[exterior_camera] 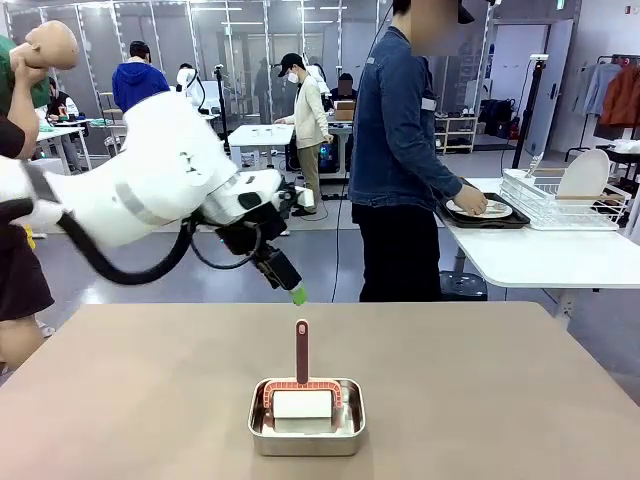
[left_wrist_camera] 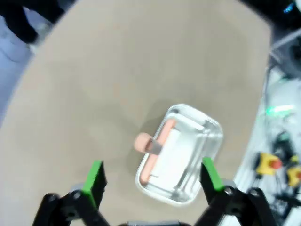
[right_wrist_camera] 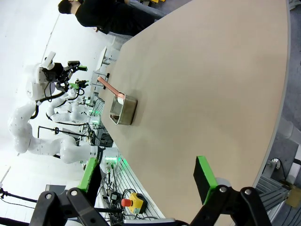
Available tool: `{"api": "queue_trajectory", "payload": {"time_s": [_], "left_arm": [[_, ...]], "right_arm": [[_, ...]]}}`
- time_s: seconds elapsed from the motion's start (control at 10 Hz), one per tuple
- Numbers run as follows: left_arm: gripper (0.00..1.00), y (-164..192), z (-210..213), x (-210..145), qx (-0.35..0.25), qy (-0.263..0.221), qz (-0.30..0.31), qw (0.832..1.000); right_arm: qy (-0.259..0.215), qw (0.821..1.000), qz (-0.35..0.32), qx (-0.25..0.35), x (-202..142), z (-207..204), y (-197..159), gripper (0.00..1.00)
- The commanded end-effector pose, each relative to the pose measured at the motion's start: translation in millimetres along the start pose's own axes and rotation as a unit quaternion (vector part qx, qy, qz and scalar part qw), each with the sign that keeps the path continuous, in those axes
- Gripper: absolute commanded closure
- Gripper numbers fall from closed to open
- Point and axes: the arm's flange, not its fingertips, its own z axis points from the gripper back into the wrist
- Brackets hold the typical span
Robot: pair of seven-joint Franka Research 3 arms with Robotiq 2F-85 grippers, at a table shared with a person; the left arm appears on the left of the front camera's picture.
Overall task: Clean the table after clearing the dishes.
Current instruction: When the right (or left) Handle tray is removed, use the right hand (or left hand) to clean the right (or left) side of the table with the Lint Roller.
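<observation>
**While the dishes sit on a side table, the roller is the thing to grip**

Where the left arm reaches in, the left jaws hang above the surface, wide open and empty. One green pad points down just behind the handle. Seen from the left wrist, the pads frame the pan below, well clear of it.

The roller lies in the pan near the middle of the surface, its handle rising out at a slant. It looks light, with a slim, stiff handle and a softer, perhaps tacky drum. The hold belongs on the upper half of the handle, across its narrow width, never on the drum. The pan seems to be thin steel and light, so it may slide, or lift with the roller if the drum catches. The surface itself is flat, matte and rigid, and should take a firm press.

Farther right, a person stands at a white table with a hand at the dishes. A white plate lies on a dark tray beside a rack. The plate is breakable, but it is off the surface.

The right jaws are spread wide on nothing, both pads showing. They hang out past the edge of the surface, well apart from the pan.
</observation>
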Motion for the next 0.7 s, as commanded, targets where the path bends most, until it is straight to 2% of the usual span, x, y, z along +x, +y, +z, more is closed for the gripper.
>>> {"api": "queue_trajectory", "payload": {"time_s": [0.0, 0.2, 0.4, 0.6], "left_arm": [[0.0, 12.7, -0.7, 42.5, 0.003, 0.069, -0.053, 0.996], [0.0, 19.3, -13.2, 58.4, -0.021, 0.125, -0.088, 0.988], [0.0, 25.4, -33.7, 62.5, -0.068, 0.202, -0.116, 0.97], [0.0, 27.7, -60.3, 58.5, -0.059, 0.236, -0.137, 0.96]], "right_arm": [[-0.005, 1.0, -0.002, -0.003, 0.2, -0.6, 2.6, 0.0], [-0.005, 1.0, -0.002, -0.003, 0.2, -0.6, 2.6, 0.0], [-0.005, 1.0, -0.002, -0.003, 0.2, -0.6, 2.6, 0.0], [-0.005, 1.0, -0.002, -0.003, 0.2, -0.6, 2.6, 0.0]]}}
